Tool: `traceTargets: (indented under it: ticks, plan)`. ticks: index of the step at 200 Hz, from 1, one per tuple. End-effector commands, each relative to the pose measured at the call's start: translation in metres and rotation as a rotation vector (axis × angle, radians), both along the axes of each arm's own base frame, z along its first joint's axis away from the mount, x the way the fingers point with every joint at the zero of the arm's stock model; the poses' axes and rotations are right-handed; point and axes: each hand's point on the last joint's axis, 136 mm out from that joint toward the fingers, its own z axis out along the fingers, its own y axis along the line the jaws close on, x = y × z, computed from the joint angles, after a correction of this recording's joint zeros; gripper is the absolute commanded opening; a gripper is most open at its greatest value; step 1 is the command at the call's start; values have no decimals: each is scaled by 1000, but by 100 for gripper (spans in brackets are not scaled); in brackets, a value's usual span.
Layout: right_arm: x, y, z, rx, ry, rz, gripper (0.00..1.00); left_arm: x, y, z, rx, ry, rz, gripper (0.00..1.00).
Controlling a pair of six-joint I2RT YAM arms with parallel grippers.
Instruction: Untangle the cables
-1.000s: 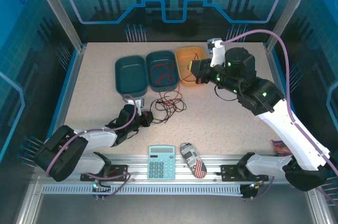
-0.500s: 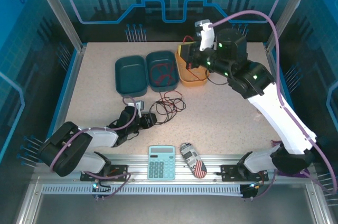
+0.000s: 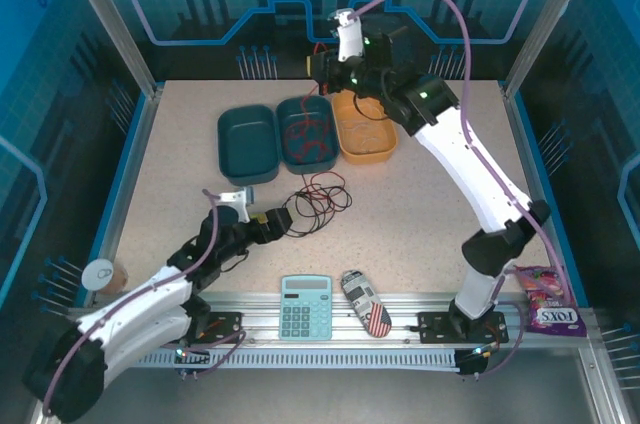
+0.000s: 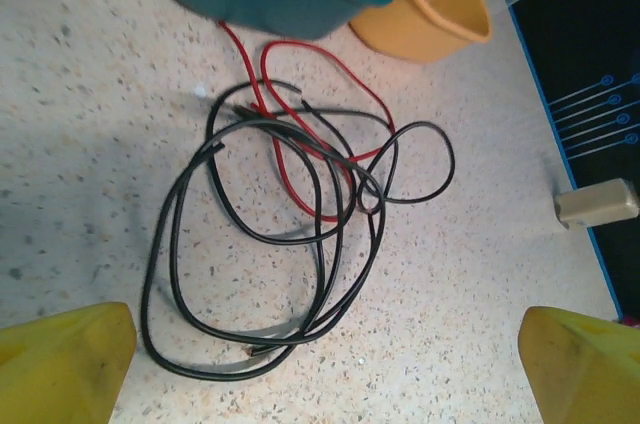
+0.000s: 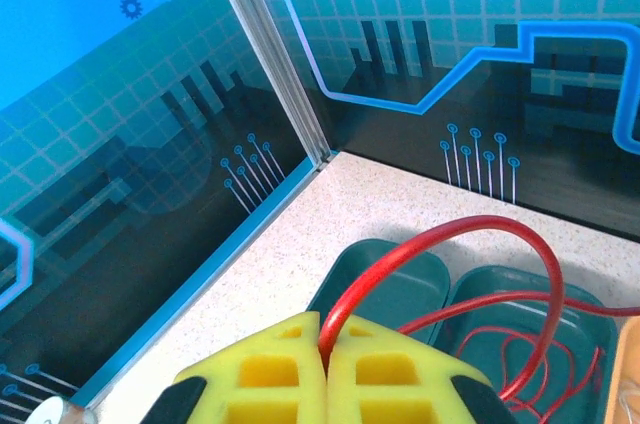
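1. Extraction of one strand looked to be the step in hand. The right gripper [image 5: 327,349] was clenched on a red cable [image 5: 400,252], its yellow pads pressed together with the wire pinched at the seam between them.
2. From that grip the red cable arched up and forward, then dropped into the middle teal bin [image 3: 282,139] below the gripper. More red loops lay coiled there, so part of the sorting appeared done.
3. An orange bin [image 3: 365,134] and a second teal bin [image 3: 247,144] flanked that one, both below the raised right gripper.
4. The left gripper [image 3: 277,223] was released, its pads [image 4: 60,364] spread wide and holding nothing, low over the table [image 3: 430,214].
5. Just ahead of those open pads lay the unsorted tangle [image 4: 340,194] — black cables [image 4: 375,244] looped over one another with a red strand threaded through them.
6. One red run led from the knot, farther ahead of the left gripper, to the foot of the teal bin. Whether it joined the cable in the right gripper could not be told.
7. The next move, as I judged it, called for the right gripper to let the red cable fall into the bin. The left would then close on a single black loop at the tangle's near edge and draw it out slowly — a quick pull would likely cinch the crossings.
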Motion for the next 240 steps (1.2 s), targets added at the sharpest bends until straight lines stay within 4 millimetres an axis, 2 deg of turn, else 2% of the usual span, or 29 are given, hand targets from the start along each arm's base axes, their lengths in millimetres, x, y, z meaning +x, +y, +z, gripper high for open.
traceTargets:
  ticks: [1, 46, 98, 156, 240]
  plan:
    - [20, 7, 4, -2, -48, 11, 0, -13, 28, -11, 124, 47, 70, 99]
    - [63, 21, -19, -33, -53, -5, 0, -20, 40, -1, 122, 16, 107, 99]
    - [82, 44, -62, -31, 0, 43, 0, -17, 39, 3, 123, 3, 112, 99]
    - [79, 59, -124, -34, 161, 99, 0, -17, 41, 0, 136, 2, 116, 99]
    - [73, 43, -218, -174, 400, 26, 0, -18, 39, -3, 131, 6, 103, 99]
